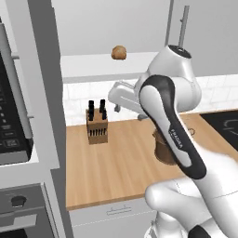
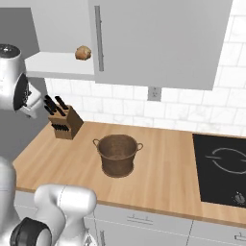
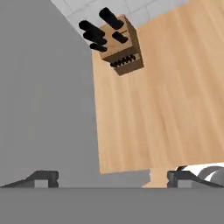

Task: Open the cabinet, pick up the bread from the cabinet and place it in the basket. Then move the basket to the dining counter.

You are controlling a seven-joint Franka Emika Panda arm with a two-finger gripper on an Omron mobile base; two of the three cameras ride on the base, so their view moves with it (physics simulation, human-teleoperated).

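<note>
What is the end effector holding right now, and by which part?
Nothing. The end effector is open with only worktop between its fingertips; the bread sits on the cabinet shelf.

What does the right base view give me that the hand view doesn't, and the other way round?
Right base view alone: the bread on the white shelf of the open cabinet, the empty basket on the wood worktop, and the black cooktop to its right.
Hand view alone: the gripper, fingers spread wide with nothing between them, pointing down at the worktop beside a grey panel.
Both: the knife block standing on the wood worktop near the tiled wall.
</note>
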